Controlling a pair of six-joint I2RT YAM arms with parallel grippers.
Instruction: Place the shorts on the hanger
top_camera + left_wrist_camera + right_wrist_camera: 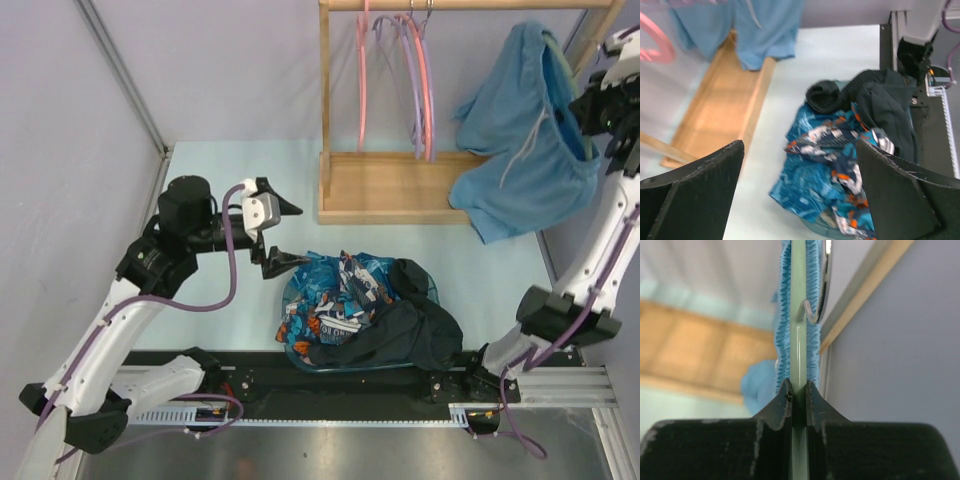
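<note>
The light blue shorts (520, 140) hang in the air at the far right, draped over the sage hanger (563, 57), beside the wooden rack. My right gripper (588, 108) is shut on the hanger. In the right wrist view the jaws (799, 390) clamp the pale green hanger bar (799, 315), with the shorts' gathered waistband (785, 315) on both sides and the metal hook (826, 270) above. My left gripper (285, 238) is open and empty, held above the left rim of the basket. The left wrist view (800, 195) shows the shorts' hems (765, 30) far ahead.
A clear basket (300, 355) holds a blue-and-orange patterned garment (335, 295) and a black garment (415, 325). The wooden rack (400, 185) carries pink hangers (362, 70) and purple hangers (415, 80). A wall post runs close on the right.
</note>
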